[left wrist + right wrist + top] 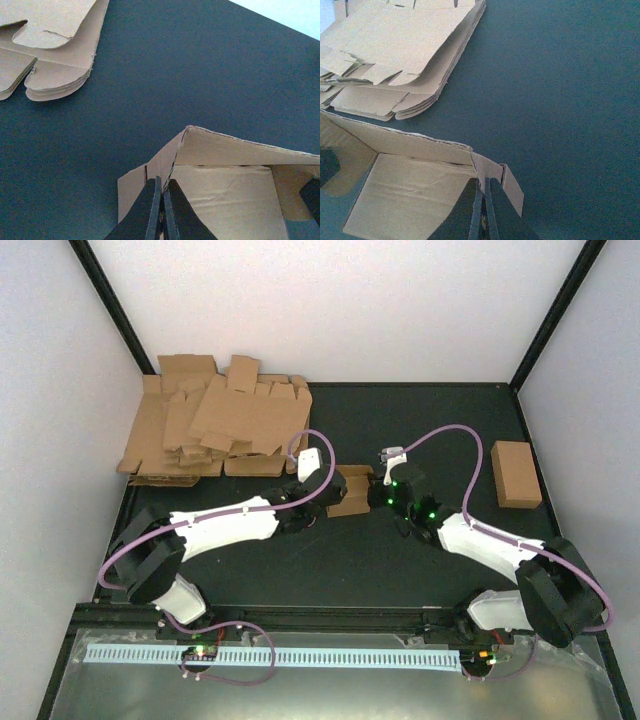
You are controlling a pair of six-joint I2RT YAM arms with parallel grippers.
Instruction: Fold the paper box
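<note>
The paper box (pixel 352 492) is a small brown carton held between my two grippers at mid-table. My left gripper (pixel 332 490) is shut on its left end wall; in the left wrist view the black fingers (pixel 150 210) pinch that thin wall of the paper box (pixel 225 175), whose open inside faces the camera. My right gripper (pixel 376 490) is shut on the right end wall. Seen from the right wrist, the fingers (pixel 492 210) clamp a short wall of the paper box (pixel 415 185), and a small flap (pixel 512 187) sticks out beside them.
A heap of flat cardboard blanks (pixel 215 420) lies at the back left, seen also as the blanks (pixel 50 45) and the blanks (pixel 400 55). A closed brown cardboard brick (pixel 516 474) sits at the right. White walls enclose the black table (pixel 420 430).
</note>
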